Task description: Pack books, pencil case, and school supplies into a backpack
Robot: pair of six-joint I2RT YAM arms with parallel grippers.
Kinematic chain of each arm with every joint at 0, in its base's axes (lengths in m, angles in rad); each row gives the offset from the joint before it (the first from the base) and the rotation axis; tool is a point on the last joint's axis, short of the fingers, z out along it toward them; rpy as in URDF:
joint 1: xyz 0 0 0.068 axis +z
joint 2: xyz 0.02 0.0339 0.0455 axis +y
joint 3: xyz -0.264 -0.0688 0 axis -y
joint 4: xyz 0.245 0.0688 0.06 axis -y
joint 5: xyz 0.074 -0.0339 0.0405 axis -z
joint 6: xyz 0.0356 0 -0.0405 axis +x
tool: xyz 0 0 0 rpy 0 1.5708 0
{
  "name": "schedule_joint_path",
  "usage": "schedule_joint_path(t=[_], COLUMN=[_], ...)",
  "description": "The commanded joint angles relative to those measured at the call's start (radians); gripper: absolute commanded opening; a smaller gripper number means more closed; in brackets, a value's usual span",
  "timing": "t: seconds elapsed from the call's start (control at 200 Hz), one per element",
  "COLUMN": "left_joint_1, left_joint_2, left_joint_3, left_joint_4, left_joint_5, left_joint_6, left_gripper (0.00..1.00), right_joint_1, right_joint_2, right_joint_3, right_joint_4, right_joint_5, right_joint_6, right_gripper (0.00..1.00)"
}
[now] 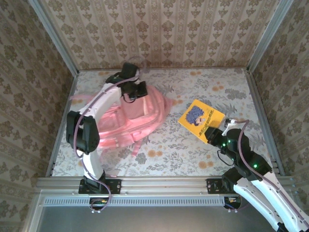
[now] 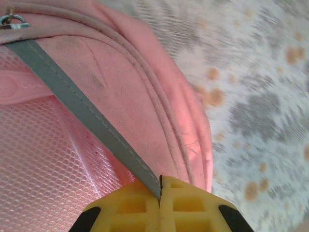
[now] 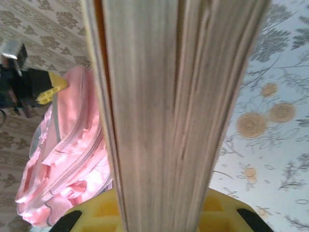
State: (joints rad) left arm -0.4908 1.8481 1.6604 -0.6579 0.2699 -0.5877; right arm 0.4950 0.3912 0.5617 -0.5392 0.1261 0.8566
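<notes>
Pinching grey strap (image 2: 72, 96) of pink backpack (image 1: 128, 121) in left gripper (image 2: 160, 188) | right gripper (image 1: 212, 131) clamped on yellow book (image 1: 199, 116) edge

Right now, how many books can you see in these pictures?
1. The yellow book is to the right of the backpack, its near corner held in the right gripper. More books may be hidden inside the backpack.

Yellow book (image 1: 201, 119) cover: small dark marks beside the blue picture (image 1: 195, 115), just beyond the right fingers (image 3: 96, 215); too small to read.
Backpack (image 2: 120, 72), pink band (image 2: 19, 89): faint raised marks, up and left of the left fingers (image 2: 193, 208); blurred, unreadable.
Readable text: none that I can make out.
</notes>
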Motion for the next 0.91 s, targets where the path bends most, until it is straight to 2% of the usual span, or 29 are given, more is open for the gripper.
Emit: schedule_joint_path(t=[0.0,0.195,0.38,0.445,0.545,0.76,0.9], left_joint_1=[-0.089,-0.15,-0.122,-0.086,-0.038,-0.008,0.014], left_joint_2=[-0.002,-0.043,-0.13,-0.153,-0.188,-0.205,-0.216], left_joint_3=[0.122,0.177,0.147,0.129,0.084,0.181,0.187], left_joint_4=[-0.054,-0.095,-0.115,-0.09,0.015,-0.048,-0.049], left_joint_5=[0.075,0.131,0.176,0.264,0.499,0.687,0.818], left_joint_6=[0.086,0.101,0.099,0.075,0.045,0.087,0.101], left_gripper=[0.0,0.0,0.0,0.0,0.0,0.0,0.0], right_joint_1=[-0.005,-0.005,-0.006,-0.006,-0.006,-0.007,-0.007], right_joint_2=[-0.018,-0.017,-0.001,0.001,0.003,0.019,0.031], right_joint_3=[0.066,0.088,0.098,0.104,0.123,0.148,0.174], right_joint_4=[-0.065,-0.122,-0.124,-0.107,-0.086,-0.003,-0.002], right_joint_5=[0.093,0.139,0.098,0.036,-0.082,-0.326,-0.36], right_joint_6=[-0.066,-0.092,-0.12,-0.132,-0.141,-0.124,-0.111], right_gripper=[0.0,0.0,0.0,0.0,0.0,0.0,0.0])
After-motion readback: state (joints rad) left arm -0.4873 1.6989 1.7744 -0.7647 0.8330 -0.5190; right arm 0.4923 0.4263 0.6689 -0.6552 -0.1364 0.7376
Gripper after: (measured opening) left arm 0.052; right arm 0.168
